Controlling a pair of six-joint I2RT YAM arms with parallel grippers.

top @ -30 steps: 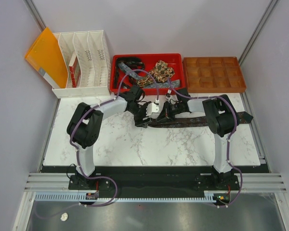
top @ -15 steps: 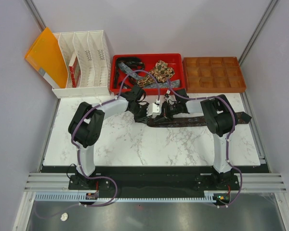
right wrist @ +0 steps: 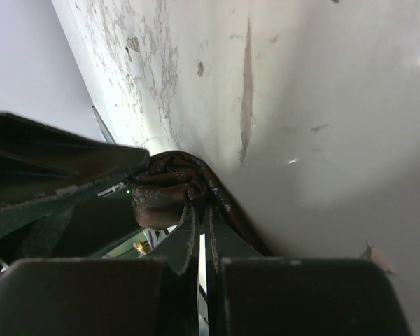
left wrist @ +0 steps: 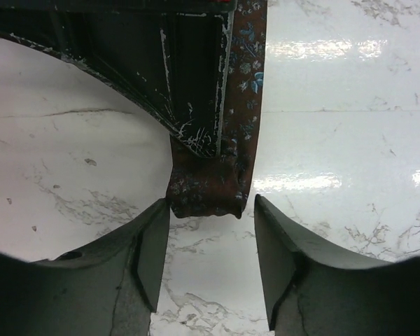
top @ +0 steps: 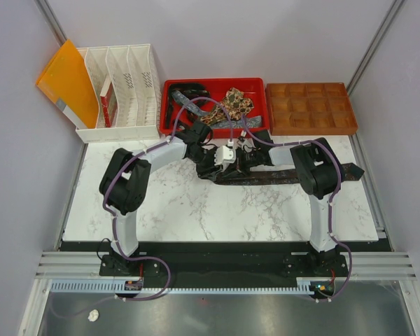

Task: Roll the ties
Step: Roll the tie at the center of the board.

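We see a glossy, marble-patterned tabletop (left wrist: 350, 140) that mirrors the lights. The dark tie (left wrist: 243, 105) on it is soft matt cloth with a fine floral pattern. The fingers (left wrist: 287, 252) of the left gripper (left wrist: 211, 203) look like matt black plastic, scuffed. At twelve o'clock the red tray (top: 217, 81) is smooth plastic.

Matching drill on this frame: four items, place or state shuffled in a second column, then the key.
Things:
1. dark tie
2. red bin
3. brown divided tray
4. left gripper

Place or state:
A. back right of the table
B. open, the tie's end between its tips
C. stretched out flat across the table
D. back middle, loose ties inside

Pairs: 1-C, 2-D, 3-A, 4-B
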